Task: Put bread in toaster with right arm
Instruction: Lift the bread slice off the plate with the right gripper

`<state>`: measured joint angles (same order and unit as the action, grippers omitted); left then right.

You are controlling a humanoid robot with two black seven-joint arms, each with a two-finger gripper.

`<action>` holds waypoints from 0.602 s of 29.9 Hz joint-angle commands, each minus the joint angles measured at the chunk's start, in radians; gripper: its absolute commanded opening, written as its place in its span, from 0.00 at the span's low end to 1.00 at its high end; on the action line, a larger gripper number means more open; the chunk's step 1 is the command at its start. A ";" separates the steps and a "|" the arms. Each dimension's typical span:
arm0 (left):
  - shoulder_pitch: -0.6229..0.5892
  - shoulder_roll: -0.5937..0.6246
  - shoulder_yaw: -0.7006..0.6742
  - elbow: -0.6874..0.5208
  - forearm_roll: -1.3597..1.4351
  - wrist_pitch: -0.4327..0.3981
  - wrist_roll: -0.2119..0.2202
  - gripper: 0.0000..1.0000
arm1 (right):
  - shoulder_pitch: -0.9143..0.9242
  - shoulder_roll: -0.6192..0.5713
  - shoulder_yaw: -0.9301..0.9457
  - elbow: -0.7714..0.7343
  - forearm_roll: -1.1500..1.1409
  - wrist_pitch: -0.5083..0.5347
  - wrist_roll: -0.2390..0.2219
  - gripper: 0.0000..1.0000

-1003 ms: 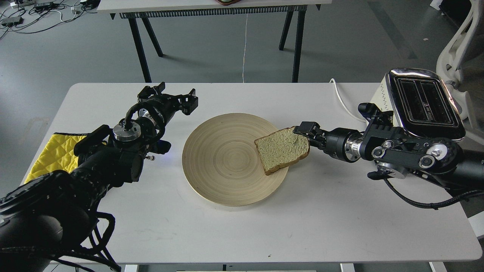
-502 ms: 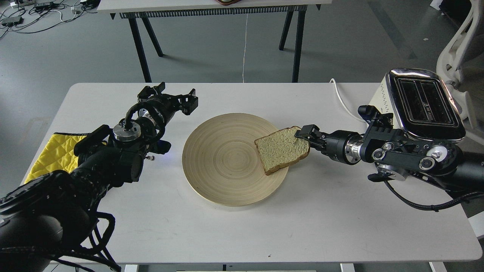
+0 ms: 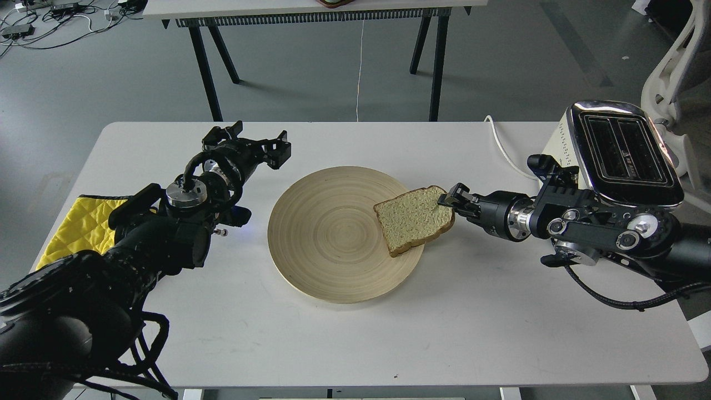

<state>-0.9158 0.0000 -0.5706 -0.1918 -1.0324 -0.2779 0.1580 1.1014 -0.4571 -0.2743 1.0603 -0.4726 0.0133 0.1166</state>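
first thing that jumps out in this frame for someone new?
The bread at table centre, lying on the right edge of a round wooden plate and overhanging its rim, with the right end effector at the slice's right corner. Next, the chrome-topped toaster at the far right edge, both slots empty. The left end effector hovers open, left of the plate.

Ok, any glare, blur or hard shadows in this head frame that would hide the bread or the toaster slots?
Head view: sharp, evenly lit, shadows soft; pale brown-crusted bread slice clear on the round wooden plate; cream toaster's chrome top reflects bright glare, yet both black slots stay readable.
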 commanded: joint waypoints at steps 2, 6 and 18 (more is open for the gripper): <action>0.000 0.000 0.000 0.000 0.000 0.000 0.000 1.00 | 0.000 -0.005 0.043 0.000 0.000 -0.001 0.000 0.05; 0.000 0.000 0.000 0.000 0.000 -0.001 0.000 1.00 | 0.000 -0.005 0.096 0.000 0.002 -0.010 0.000 0.01; 0.000 0.000 0.000 0.000 0.000 -0.001 0.000 1.00 | 0.003 -0.028 0.267 0.006 0.003 -0.029 0.002 0.00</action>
<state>-0.9158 0.0000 -0.5706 -0.1917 -1.0324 -0.2790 0.1580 1.0909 -0.4708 -0.0222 1.0657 -0.4694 -0.0127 0.1183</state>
